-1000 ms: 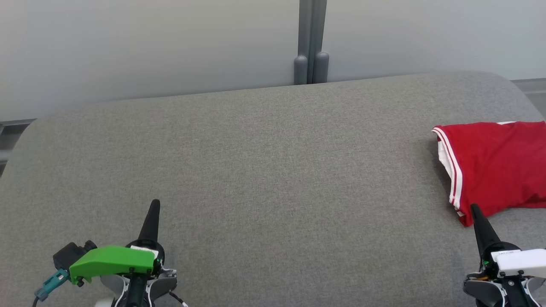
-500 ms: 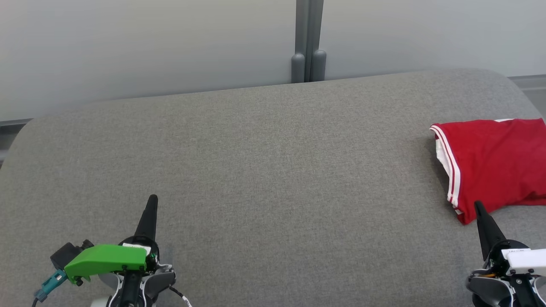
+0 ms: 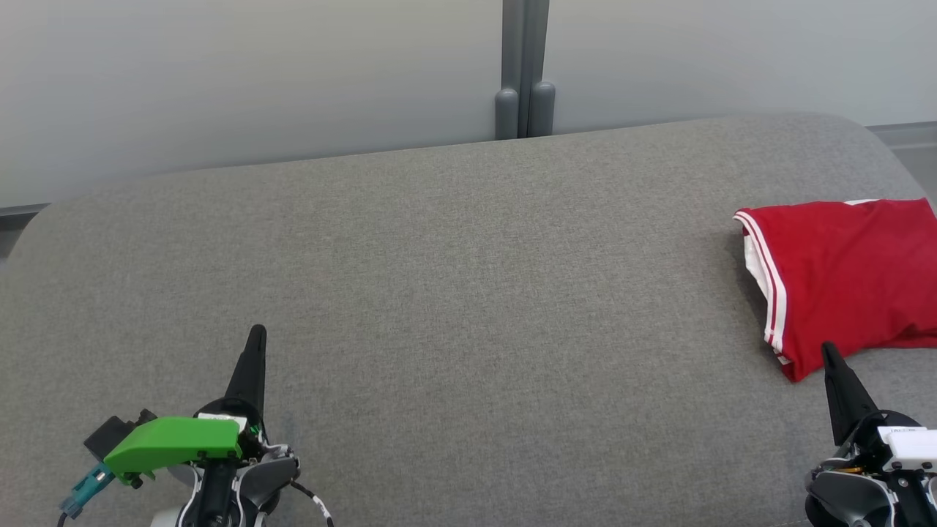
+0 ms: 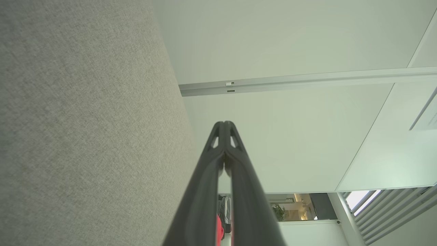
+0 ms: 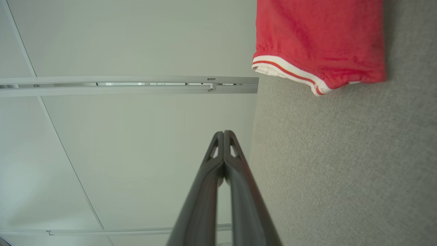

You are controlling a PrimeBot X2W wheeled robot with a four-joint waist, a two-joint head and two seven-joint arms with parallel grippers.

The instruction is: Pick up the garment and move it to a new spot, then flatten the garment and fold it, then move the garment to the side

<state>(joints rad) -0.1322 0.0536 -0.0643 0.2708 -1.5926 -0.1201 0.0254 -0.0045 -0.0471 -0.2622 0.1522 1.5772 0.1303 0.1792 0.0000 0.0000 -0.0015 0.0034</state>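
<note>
Folded garment (image 3: 849, 278) lies at the right of the cushion (image 3: 439, 293); both grippers are closed and empty.
The wide grey cushion is bare across its middle and left. The red garment sits as a compact fold near the right edge, its white-striped hem facing the centre, so the move to the side looks done or nearly so. To finish well, leave the fold alone: any last nudge should push low and flat on the near edge, not snag the hem and spill the layers. The right gripper (image 3: 829, 353) rests low at the near side, fingers pressed together, its tip near the garment's near corner but apart from it. The left gripper (image 3: 256, 335) rests at lower left, jaws together, well apart from the garment.
</note>
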